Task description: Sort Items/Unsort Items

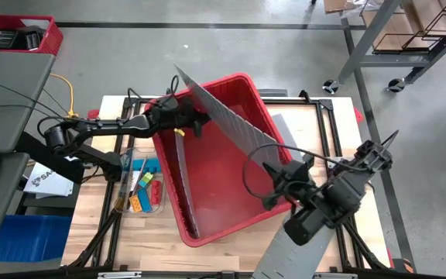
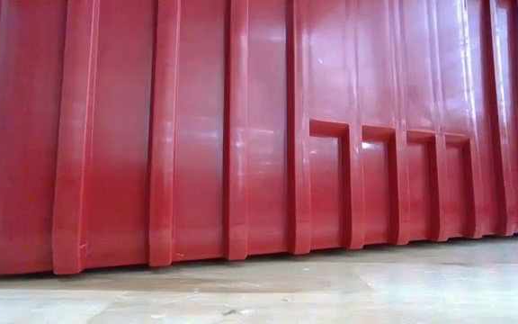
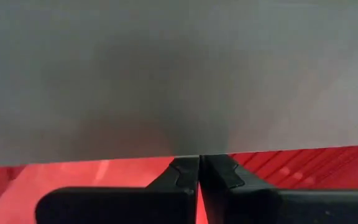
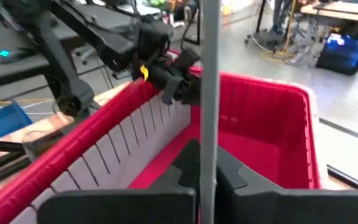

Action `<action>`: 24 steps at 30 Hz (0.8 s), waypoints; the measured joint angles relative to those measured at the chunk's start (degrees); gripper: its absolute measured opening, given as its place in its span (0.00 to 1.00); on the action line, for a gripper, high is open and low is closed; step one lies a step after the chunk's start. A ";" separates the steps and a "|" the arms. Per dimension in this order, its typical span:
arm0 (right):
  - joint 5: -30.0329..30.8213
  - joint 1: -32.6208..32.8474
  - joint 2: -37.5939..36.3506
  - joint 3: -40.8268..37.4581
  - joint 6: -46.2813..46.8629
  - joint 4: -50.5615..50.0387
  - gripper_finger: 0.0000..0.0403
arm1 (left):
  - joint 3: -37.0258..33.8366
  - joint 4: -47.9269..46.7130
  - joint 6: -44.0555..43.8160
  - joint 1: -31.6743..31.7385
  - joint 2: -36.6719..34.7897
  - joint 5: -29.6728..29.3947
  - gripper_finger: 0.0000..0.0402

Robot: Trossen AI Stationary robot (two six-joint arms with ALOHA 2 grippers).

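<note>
Red plastic fills most of the scene, yet the things to be sorted are not in it. They lie in a small clear tray (image 1: 144, 190) on the worktop (image 1: 91, 232), just outside the left wall of the big red bin (image 1: 215, 194): orange, blue, yellow and red blocks (image 1: 144, 194) bunched together, with thin dark sticks (image 1: 135, 177) beside them, lying roughly along the tray's length, front to back.

Moving rightward, the left gripper (image 1: 196, 120) is up at the bin's far left rim, its jaws shut on nothing, beside one end of a long grey slotted divider panel (image 1: 231, 124). That panel runs on a slant across the bin's open top, from the far left corner down toward the near right. At its other end the right gripper (image 1: 285, 182) has its jaws clamped on the panel's edge, as its wrist view shows the thin grey sheet nipped between the fingers. A second grey panel (image 1: 183, 186) lies inside the bin along its left wall.

So both arms are at the panel, and neither is near the items. To my eye the left arm is plainly the closer one: the tray sits almost under its forearm, below and to the left of its jaws, with the bin wall between. The right arm is well apart, across the whole bin. Any reach for a stick would best meet it across its narrow width.
</note>
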 joint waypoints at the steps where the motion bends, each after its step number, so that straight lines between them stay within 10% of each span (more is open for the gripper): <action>1: -0.37 -0.18 0.02 -0.96 1.03 0.03 0.00 | 0.70 -1.68 0.72 0.40 -0.08 0.71 0.00; 24: -4.41 2.45 0.05 -12.95 18.36 -0.16 0.00 | 20.90 -22.57 16.74 0.73 9.18 5.74 0.00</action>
